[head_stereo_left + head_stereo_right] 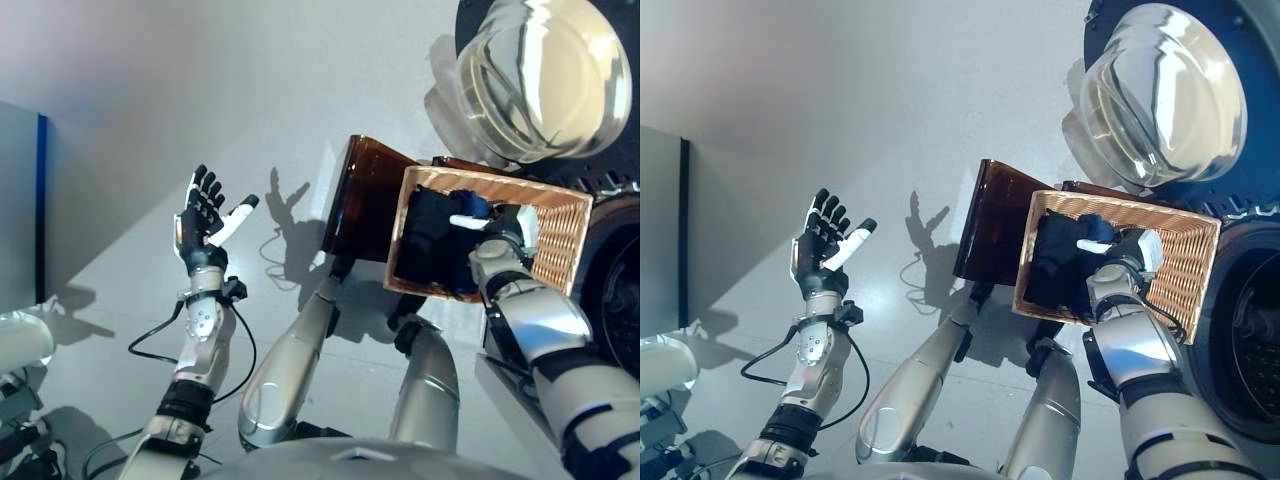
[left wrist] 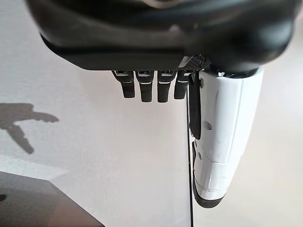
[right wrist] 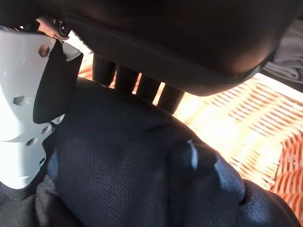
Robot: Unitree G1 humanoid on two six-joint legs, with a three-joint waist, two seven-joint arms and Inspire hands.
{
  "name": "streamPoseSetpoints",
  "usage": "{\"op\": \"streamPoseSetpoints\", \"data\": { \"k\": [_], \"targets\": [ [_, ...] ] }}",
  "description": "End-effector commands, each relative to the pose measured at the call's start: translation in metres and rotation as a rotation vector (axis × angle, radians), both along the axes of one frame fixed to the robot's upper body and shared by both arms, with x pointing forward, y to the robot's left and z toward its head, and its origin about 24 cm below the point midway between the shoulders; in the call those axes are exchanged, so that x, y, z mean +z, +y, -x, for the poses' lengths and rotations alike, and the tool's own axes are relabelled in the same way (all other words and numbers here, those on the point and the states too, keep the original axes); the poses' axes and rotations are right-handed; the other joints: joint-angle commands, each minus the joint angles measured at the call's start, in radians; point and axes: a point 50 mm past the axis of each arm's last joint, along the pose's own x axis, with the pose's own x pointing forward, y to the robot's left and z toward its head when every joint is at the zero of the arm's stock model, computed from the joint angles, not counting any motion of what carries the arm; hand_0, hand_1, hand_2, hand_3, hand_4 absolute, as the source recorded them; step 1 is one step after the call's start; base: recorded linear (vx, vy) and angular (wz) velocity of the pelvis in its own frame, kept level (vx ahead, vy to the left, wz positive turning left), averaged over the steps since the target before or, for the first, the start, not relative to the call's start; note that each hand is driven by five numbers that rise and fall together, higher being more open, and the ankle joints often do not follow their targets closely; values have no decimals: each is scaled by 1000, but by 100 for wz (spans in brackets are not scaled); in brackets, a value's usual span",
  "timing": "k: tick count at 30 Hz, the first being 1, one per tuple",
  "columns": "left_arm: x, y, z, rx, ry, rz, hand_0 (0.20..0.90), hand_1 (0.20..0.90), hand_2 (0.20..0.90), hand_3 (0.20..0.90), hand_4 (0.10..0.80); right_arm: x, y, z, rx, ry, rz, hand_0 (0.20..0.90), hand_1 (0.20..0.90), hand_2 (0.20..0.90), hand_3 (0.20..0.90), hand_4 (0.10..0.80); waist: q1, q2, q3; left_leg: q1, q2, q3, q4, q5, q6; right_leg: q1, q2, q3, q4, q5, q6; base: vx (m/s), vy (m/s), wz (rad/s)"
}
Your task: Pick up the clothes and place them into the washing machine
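The task was judged to be at its start: the dark navy, fine-meshed clothes (image 1: 432, 240) were seen lying bunched inside the rectangular woven wicker basket (image 1: 560, 240), none yet in the drum of the dark-fronted washing machine (image 1: 1245, 340), which stood at about three o'clock of the basket. The machine's round, glossy glass door (image 1: 1162, 95) was swung open at about twelve o'clock. The right hand (image 1: 497, 228) was pressed into the heap, its white-covered thumb and fingers (image 3: 127, 78) laid against the soft fabric; whether they were closed on it could not be told. Gripping, lifting and loading were judged to remain. The left hand (image 1: 203, 222) was held up at nine o'clock, well apart from the basket, fingers spread and empty, over the smooth grey floor (image 1: 300, 100).
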Motion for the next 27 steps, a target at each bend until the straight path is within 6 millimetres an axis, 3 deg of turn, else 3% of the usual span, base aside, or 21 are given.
{"op": "streamPoseSetpoints", "data": {
  "k": [1,2,6,7,10,13,14,16,17,20,27],
  "targets": [
    [13,12,11,30,-109,-12,900,900,900,900,800,21,-47,16,-119,-74,84,200,200,200,200,300,-19,24,-86,-17,-2,59,9,-101,-31,138,5,57,-172,37,15,-123,62,-21],
    [14,13,11,30,-110,-12,900,900,900,900,800,21,-47,16,-119,-76,83,200,200,200,200,300,-16,30,-81,-28,2,65,7,-71,-27,129,6,50,-178,66,11,-123,65,-20],
    [8,18,14,25,-90,-20,900,900,900,900,800,28,-51,15,-122,-164,30,200,200,200,200,300,-41,9,-90,-1,15,89,-17,-67,-25,162,16,70,-246,101,21,-35,23,-32],
    [7,27,17,60,-89,-22,900,900,900,900,800,39,-43,5,-95,-259,17,200,200,200,200,300,-57,-4,-90,5,21,95,-25,-63,-25,162,22,80,-258,111,22,-26,13,-40],
    [4,39,16,110,-65,-44,900,900,900,900,800,24,-19,1,-59,-428,-181,200,200,200,200,300,-100,-30,-86,20,34,113,-41,-61,-29,173,30,92,-290,130,27,-23,9,-27],
    [-6,50,23,159,-36,6,900,900,900,900,800,8,-11,9,-123,-580,-399,200,200,200,200,300,-134,-38,-86,31,39,125,-48,-60,-30,183,36,104,-316,143,29,-22,17,-37],
    [-6,50,23,159,-35,6,900,900,900,900,800,8,-11,9,-123,-580,-400,200,200,200,200,300,-134,-38,-86,31,39,125,-48,-60,-30,183,36,104,-316,143,29,-9,4,-22],
    [-9,51,24,174,-36,46,900,900,900,900,800,-7,2,17,-208,-743,-614,200,200,200,200,300,-151,-33,-89,38,41,130,-57,-60,-31,191,32,105,-333,149,32,-10,16,-11],
    [-9,52,24,174,-35,45,900,900,900,900,800,-8,2,18,-209,-743,-616,200,200,200,200,300,-150,-34,-90,38,41,130,-57,-60,-31,192,32,105,-333,150,32,1,26,-9],
    [-17,43,24,174,-15,86,900,900,900,900,800,-34,34,31,-374,-981,-927,200,200,200,200,300,-167,-15,-96,46,36,135,-60,-65,-29,200,26,109,-344,152,37,13,37,-10],
    [-20,35,26,163,-12,107,900,900,900,900,800,-53,60,36,-470,-969,-1024,200,200,200,200,300,-167,11,-101,44,29,137,-53,-67,-26,198,18,111,-341,151,36,3,13,-2]
  ]
}}
